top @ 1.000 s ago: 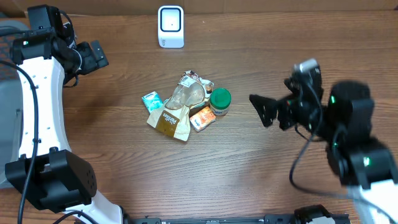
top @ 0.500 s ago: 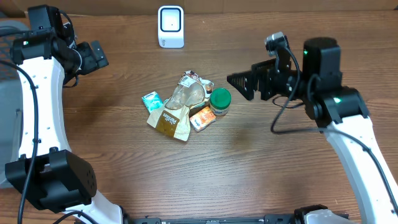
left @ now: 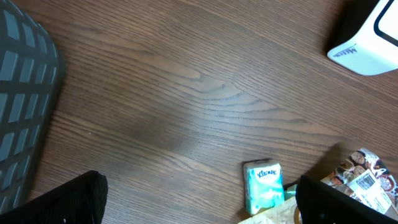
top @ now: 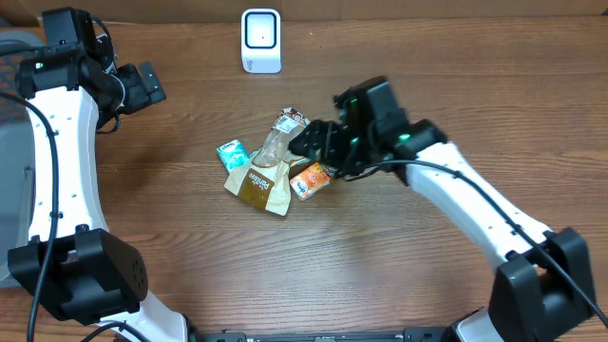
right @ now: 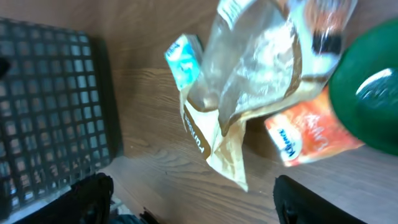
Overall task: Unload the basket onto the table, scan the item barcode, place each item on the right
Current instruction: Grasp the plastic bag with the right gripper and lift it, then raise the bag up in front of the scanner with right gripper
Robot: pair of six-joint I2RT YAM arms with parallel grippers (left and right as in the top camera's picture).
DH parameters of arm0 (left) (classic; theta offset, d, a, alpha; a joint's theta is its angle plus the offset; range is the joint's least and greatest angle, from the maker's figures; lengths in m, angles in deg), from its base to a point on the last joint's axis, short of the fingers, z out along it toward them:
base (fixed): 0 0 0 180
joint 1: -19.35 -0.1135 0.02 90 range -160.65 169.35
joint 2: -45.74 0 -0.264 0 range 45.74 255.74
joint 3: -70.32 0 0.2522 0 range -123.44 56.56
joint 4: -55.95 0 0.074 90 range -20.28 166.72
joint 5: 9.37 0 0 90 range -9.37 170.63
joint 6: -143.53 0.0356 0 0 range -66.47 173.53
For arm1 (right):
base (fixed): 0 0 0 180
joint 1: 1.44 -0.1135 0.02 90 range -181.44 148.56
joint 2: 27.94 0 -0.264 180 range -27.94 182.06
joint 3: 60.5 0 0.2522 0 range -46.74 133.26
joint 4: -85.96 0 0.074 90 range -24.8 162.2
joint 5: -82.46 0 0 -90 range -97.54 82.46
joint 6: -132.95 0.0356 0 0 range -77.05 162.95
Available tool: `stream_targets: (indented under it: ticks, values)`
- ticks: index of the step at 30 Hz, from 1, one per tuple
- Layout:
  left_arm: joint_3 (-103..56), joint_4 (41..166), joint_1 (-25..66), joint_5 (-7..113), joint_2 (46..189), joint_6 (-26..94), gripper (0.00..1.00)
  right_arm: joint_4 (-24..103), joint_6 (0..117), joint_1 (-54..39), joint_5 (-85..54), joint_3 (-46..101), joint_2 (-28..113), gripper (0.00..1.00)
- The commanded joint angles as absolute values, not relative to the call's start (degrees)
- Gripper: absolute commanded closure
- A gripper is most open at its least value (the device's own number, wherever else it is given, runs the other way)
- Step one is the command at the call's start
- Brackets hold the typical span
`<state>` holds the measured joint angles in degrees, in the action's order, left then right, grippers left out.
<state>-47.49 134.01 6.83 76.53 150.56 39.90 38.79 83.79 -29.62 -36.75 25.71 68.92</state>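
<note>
Overhead, a brown wood-grain table [top: 190, 266] is filling nearly the whole view. A tan strip [top: 427, 8] is running along its far edge, and a grey grid [left: 25, 93] is lying off its left side. A white scanner [top: 261, 40] is standing near the far edge. Well in front of it, a pile [top: 271, 166] of goods is sitting mid-table. A teal tissue pack [top: 231, 152] is lying just left of a brown bag [top: 258, 185] with a clear window. The bag's printed end is poking out at the back, and an orange packet [top: 309, 180] is resting at the right.

The right gripper [top: 313, 144] is hanging over the pile's right side, hiding the green-lidded jar [right: 367, 87] from above. In the right wrist view the lid is showing at the right edge, overlapping the orange packet. That gripper's fingers [right: 87, 196] are standing wide apart, gripping nothing.

The left gripper [top: 142, 85] is hovering well away over bare wood at the far left. Its jaws are also spreading wide and holding nothing. The wood grain is running across the table, matte and evenly lit.
</note>
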Motion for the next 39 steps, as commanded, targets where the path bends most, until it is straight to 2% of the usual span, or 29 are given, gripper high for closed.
stream_targets:
  ticks: [1, 13, 21, 25, 27, 28, 32, 34, 36, 39]
  values:
    - [-47.1, 133.9, 6.6, 76.3, 150.1, 38.7, 0.0, 39.6, 92.6, -30.5, -32.3, 26.9, 71.8, 0.18]
    - [-47.1, 134.0, 6.6, 76.3, 150.1, 38.7, 0.0, 48.8, 94.2, -32.8, -30.5, 26.9, 81.2, 0.19]
    - [-47.1, 133.9, 6.6, 76.3, 150.1, 38.7, 0.0, 54.0, 93.9, -32.9, -30.9, 27.4, 85.7, 0.31]
    - [-47.1, 133.9, 6.6, 76.3, 150.1, 38.7, 0.01, 54.0, 93.2, -32.9, -31.5, 28.1, 87.3, 0.47]
    - [-47.1, 134.0, 6.6, 76.3, 150.1, 38.7, 0.0, 54.0, 92.6, -32.9, -31.6, 28.2, 87.5, 0.6]
    - [-47.1, 134.0, 6.6, 76.3, 150.1, 38.7, 0.01, 53.9, 92.3, -32.9, -31.6, 28.3, 87.5, 0.64]
    - [-47.1, 133.9, 6.6, 76.3, 150.1, 38.7, 0.0, 54.4, 91.2, -32.9, -31.6, 28.3, 87.5, 0.76]
    - [-47.1, 133.9, 6.6, 76.3, 150.1, 38.7, 0.01, 54.7, 90.8, -32.9, -31.8, 28.4, 87.5, 0.79]
    - [-47.1, 133.9, 6.6, 76.3, 150.1, 38.7, 0.0, 55.0, 86.9, -31.9, -34.5, 29.4, 87.5, 0.94]
    - [-47.1, 133.9, 6.6, 76.3, 150.1, 38.7, 0.0, 54.2, 83.0, -30.0, -38.5, 30.3, 86.6, 0.96]
